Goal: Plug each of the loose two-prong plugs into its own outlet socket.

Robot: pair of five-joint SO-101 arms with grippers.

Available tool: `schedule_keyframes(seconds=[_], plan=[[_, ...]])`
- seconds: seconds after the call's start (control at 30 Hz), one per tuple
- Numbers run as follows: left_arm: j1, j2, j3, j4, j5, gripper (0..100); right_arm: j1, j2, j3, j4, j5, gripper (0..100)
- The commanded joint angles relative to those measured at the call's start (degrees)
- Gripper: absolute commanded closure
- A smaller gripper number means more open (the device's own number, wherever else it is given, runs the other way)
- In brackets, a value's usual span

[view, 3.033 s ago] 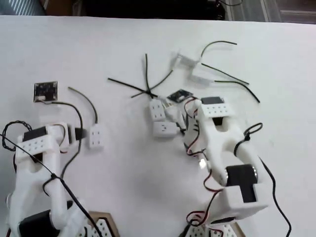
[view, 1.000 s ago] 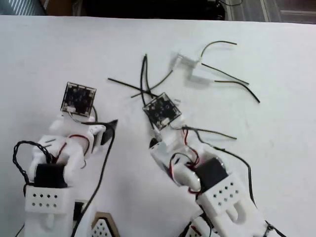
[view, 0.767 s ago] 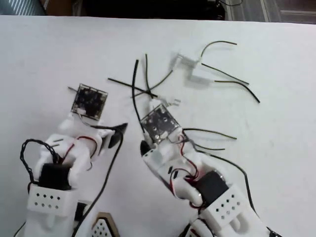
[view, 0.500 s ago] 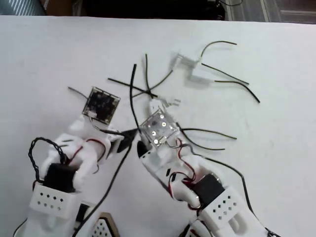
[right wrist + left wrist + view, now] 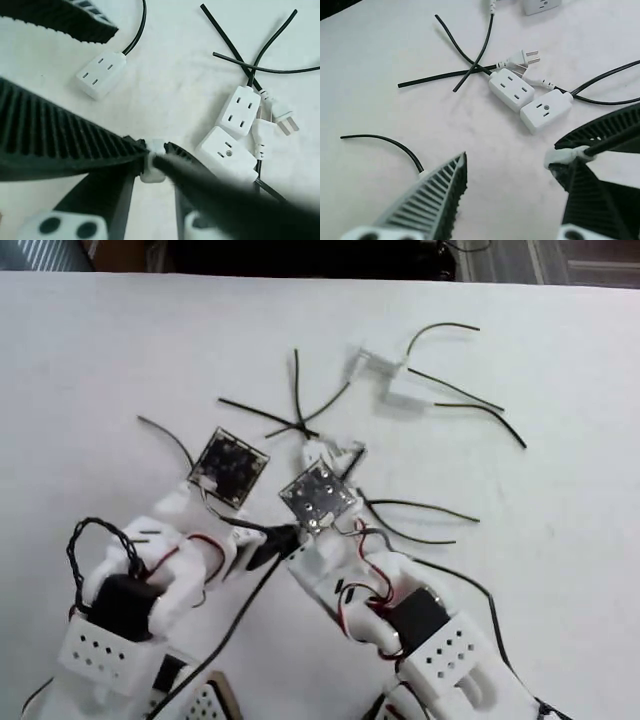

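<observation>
Change, arms: over the last three seconds the left arm (image 5: 130, 600) and right arm (image 5: 420, 625) have come up from lying low over the surface (image 5: 120, 340) and turned their wrists inward. In the final second the wrists closed on each other and now sit just beside one another mid-surface.
Change, cord: a black cord that stood lifted over the middle half a second ago has left that spot; probably the carried plug's own cord.
Right pincer (image 5: 157, 150): clamped on a white plug (image 5: 151, 172). Its plug cord (image 5: 615, 142) runs off past the camera.
Left pincer (image 5: 515, 167): spread wide, nothing between its fingers (image 5: 437, 195). The plug sits just beside one fingertip; cannot tell whether it touches.
Target outlet (image 5: 100, 75): flat on the surface with its outlet cord (image 5: 139, 27). That cord lies where it lay three seconds ago, so the outlet looks unmoved. It is near the plug but apart from it.
Other items: first middle outlet (image 5: 511, 89) and second middle outlet (image 5: 546, 110) lie just beside each other. A spare plug (image 5: 520, 59) lies by them, prongs bare.
Meaning (judgement): the plug is being passed from the right pincer to the left and insertion is not yet done. Every socket face in view is empty. Next the prongs must line up with a slot pair. The open left pincer seems placed to take the plug.
</observation>
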Motion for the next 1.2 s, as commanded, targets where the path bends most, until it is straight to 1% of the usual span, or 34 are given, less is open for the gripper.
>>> schedule_keyframes(seconds=[0.0, 0.1, 0.17, 0.27, 0.37, 0.53, 0.63, 0.7, 0.77, 0.83, 1.0, 1.07, 1.17], plan=[[2.86, -0.75, -2.55, 0.09, 0.0, 68, -0.57, 0.04, -0.62, -1.27, -0.26, 98.1], [-0.84, -0.66, -2.55, -0.18, 0.44, 68, -0.22, -0.04, -0.62, -1.01, -0.26, 98.1], [-5.05, -0.66, -2.55, -0.18, 0.44, 68, 1.19, -0.22, -0.62, -0.92, -0.26, 98.1], [-11.21, -0.4, -2.64, -0.26, 0.44, 68, 5.58, -0.04, -0.62, -1.1, -0.26, 98.1], [-14.73, -0.31, -2.64, -0.26, 0.09, 68, 10.51, 0.13, -0.62, -1.27, -0.26, 98.1], [-14.64, -0.22, -2.99, -0.26, -4.84, 68, 17.89, 0.13, -0.79, -1.36, -0.35, 98.1], [-13.05, -0.13, -3.96, -0.44, -6.86, 67, 23.43, 0.13, -0.53, -3.91, -3.6, 98.1], [-12.35, 1.89, -5.54, -0.44, -6.77, 65, 27.03, 0.22, -0.44, -5.58, -5.19, 98.1], [-12.09, 6.81, -8.88, -0.44, -6.68, 65, 29.76, 0.22, -0.44, -6.9, -7.12, 98.1], [-12.09, 14.29, -13.27, -0.62, -4.66, 65, 31.78, 0.22, -0.35, -7.87, -9.23, 98.1], [-9.8, 36.79, -27.43, -0.26, 4.57, 65, 35.47, 0.22, 1.93, -12.44, -11.69, 98.1], [-8.4, 45.49, -32.62, -0.26, 9.05, 65, 36.18, 0.22, 3.16, -14.37, -11.78, 98.1], [-6.64, 57.27, -39.91, -0.26, 13.71, 65, 36.62, 0.22, 3.78, -15.34, -11.78, 98.1]])
